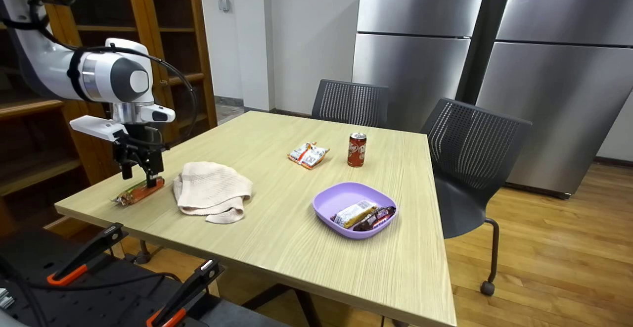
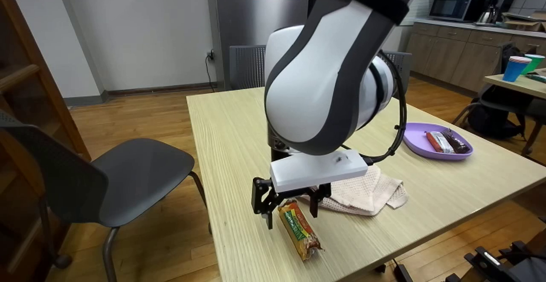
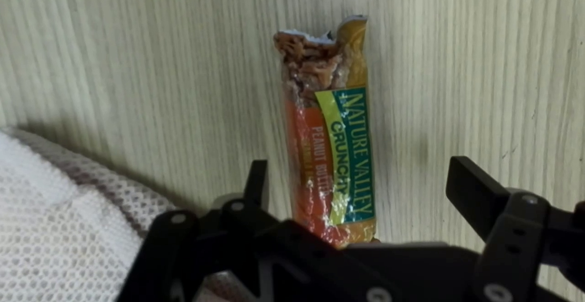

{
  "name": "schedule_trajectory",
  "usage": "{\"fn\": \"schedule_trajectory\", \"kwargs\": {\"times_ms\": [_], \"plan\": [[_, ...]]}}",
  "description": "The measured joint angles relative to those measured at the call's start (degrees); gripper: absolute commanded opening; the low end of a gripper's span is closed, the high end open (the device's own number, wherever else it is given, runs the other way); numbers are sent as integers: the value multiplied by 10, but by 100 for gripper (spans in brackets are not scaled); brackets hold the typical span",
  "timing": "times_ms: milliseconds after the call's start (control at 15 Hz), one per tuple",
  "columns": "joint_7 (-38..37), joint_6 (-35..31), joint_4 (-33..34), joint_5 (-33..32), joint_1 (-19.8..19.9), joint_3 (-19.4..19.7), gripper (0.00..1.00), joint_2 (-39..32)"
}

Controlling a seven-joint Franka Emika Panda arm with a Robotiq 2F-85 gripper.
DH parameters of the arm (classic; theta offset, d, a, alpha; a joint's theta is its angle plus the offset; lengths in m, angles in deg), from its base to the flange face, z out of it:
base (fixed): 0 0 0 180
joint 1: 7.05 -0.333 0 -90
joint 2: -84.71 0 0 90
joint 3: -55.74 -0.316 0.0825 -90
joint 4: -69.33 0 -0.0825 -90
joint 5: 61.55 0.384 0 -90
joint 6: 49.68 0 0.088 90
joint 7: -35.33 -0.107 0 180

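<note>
A granola bar in an orange, green and gold wrapper (image 3: 329, 146) lies flat near the table corner, its near end hidden by the gripper in the wrist view. My gripper (image 3: 357, 169) stands open above it, a finger on either side of the bar with a gap to each. In both exterior views the gripper (image 2: 292, 217) points down with its fingertips low over the table, straddling the bar (image 2: 298, 233). Nothing is held. A pale pink folded cloth (image 1: 212, 188) lies close beside the gripper and bar, and its edge shows in the wrist view.
A purple bowl (image 1: 336, 196) with wrapped snack bars (image 1: 358, 214) stands farther along the table. Beyond the cloth are a crumpled white-and-orange snack bag (image 1: 307, 155) and a red soda can (image 1: 356, 150). Dark chairs (image 2: 145, 179) stand around the table, and black clamps (image 1: 188, 290) sit at its edge.
</note>
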Motion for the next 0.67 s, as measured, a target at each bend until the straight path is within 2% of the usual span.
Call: {"fn": "schedule_trajectory", "kwargs": {"times_ms": [533, 600, 667], "plan": [[0, -2, -1, 2, 0, 1, 100, -4], [0, -2, -1, 2, 0, 1, 75, -5], [0, -2, -1, 2, 0, 2, 74, -6]]}}
